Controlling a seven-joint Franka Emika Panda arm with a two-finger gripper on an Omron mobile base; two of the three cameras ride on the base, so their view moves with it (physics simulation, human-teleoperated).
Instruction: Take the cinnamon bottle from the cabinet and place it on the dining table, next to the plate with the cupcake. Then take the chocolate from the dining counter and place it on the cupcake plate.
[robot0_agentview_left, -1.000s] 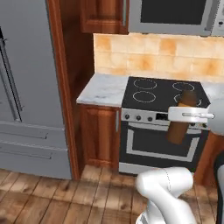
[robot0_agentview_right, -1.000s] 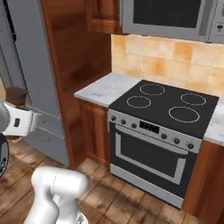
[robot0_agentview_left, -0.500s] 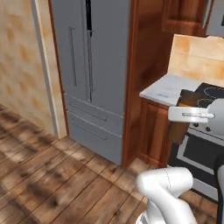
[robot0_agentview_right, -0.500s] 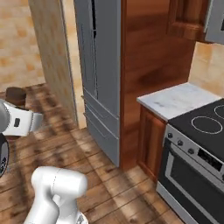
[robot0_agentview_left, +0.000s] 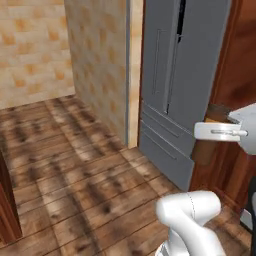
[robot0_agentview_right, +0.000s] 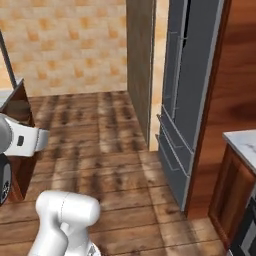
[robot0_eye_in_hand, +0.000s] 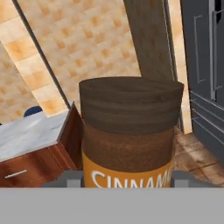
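Left base view. You were in the carrying stage of the first step: the gripper (robot0_agentview_left: 212, 131) stood at 3 o'clock, level with the grey refrigerator (robot0_agentview_left: 180, 90). The cinnamon bottle (robot0_agentview_left: 216, 113) showed just behind it as a dark brown edge with a tan band. The wooden floor (robot0_agentview_left: 75, 175) filled the frame from 6 to 9 o'clock.

Right base view. The arm's white wrist (robot0_agentview_right: 25, 140) sat at 9 o'clock, in front of a reddish wood base (robot0_agentview_right: 20, 107) that carried a pale top at the frame's edge, probably the dining table. The refrigerator (robot0_agentview_right: 187, 100) stood at 2 o'clock, and a marbled counter corner (robot0_agentview_right: 242, 142) lay at 4 o'clock.

Hand view. The gripper (robot0_eye_in_hand: 127, 181) was partly closed on the cinnamon bottle (robot0_eye_in_hand: 130, 131), which stood upright at the centre, its dark cap on and its orange label readable. What the bottle held showed brown through its wall. The dining table (robot0_eye_in_hand: 30, 131) lay at 8 o'clock, marbled top over red wood, a blue stool beyond it. Neither plate nor cupcake could be made out, so the next move called, in judgement, for closing on the table until you could see the plate, then setting the bottle down upright just beside it.
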